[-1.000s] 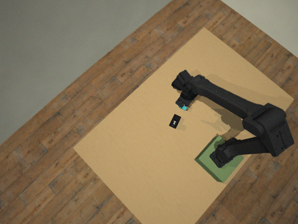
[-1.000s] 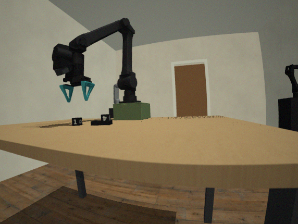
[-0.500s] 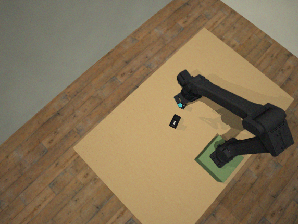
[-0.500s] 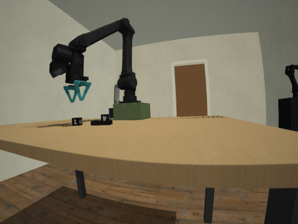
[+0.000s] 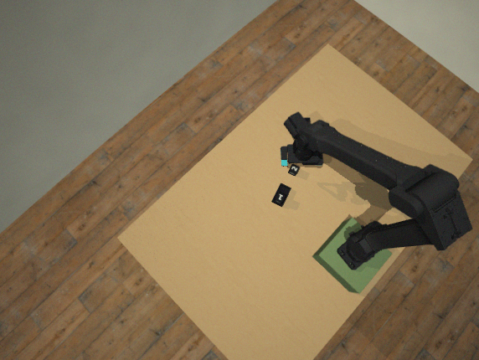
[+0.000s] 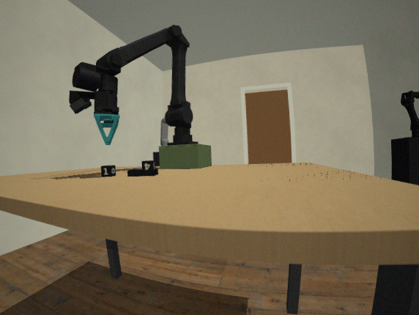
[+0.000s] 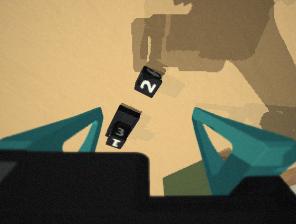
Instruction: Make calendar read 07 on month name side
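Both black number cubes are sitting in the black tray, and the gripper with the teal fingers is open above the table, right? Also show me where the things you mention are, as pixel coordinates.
Not quite: only one black number cube (image 6: 148, 165) (image 7: 120, 132) is in the black tray (image 6: 136, 173) (image 7: 127, 116). The other (image 5: 294, 169) (image 6: 108, 171) (image 7: 148, 82) stands outside it on the table (image 5: 218, 234) (image 6: 234, 205), as the wrist view shows. The teal-fingered gripper (image 7: 147, 112) is indeed open above the table.

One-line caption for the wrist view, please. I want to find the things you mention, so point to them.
Open tool (image 7: 147, 112) above a loose cube (image 7: 148, 81) showing 2 and a tray (image 7: 128, 114) bearing another.

ok so btwn the loose cube (image 5: 294, 169) (image 6: 108, 171) (image 7: 148, 81) and the tray (image 5: 284, 190) (image 6: 136, 173) (image 7: 125, 116) there's a narrow strip of bare tabletop, prob tight for a finger. Other cube (image 5: 280, 197) (image 6: 148, 165) (image 7: 119, 131) sticks up at one tray end, so that's in the way; green block (image 5: 357, 285) (image 6: 179, 157) (image 7: 187, 181) is well clear, tho.
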`<state>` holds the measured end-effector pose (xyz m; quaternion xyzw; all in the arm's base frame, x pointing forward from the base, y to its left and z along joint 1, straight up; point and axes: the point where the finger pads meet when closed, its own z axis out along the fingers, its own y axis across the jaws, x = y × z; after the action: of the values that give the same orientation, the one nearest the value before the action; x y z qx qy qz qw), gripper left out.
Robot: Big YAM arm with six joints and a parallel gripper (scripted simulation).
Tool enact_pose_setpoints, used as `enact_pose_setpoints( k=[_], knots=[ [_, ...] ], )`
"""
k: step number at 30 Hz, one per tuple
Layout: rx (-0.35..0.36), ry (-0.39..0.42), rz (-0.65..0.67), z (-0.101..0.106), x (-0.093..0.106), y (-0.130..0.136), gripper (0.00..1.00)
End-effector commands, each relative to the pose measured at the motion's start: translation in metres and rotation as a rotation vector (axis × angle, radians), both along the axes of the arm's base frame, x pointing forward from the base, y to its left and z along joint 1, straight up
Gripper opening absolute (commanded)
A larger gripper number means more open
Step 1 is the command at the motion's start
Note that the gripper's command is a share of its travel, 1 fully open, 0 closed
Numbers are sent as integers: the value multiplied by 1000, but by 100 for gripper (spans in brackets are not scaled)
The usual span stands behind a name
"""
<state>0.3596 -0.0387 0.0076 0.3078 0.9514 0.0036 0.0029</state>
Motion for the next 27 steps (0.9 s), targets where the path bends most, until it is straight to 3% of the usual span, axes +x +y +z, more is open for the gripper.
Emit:
enact_pose_setpoints(
  k=[1, 10, 19, 20, 27],
  knots=[
    [-6, -34, -190, 4, 20, -7, 100],
    [0, -33, -451, 3, 20, -7, 100],
    [2, -30, -521, 2, 20, -7, 100],
    [2, -30, -521, 2, 20, -7, 46],
    [2, -30, -521, 2, 20, -7, 46]
  ],
)
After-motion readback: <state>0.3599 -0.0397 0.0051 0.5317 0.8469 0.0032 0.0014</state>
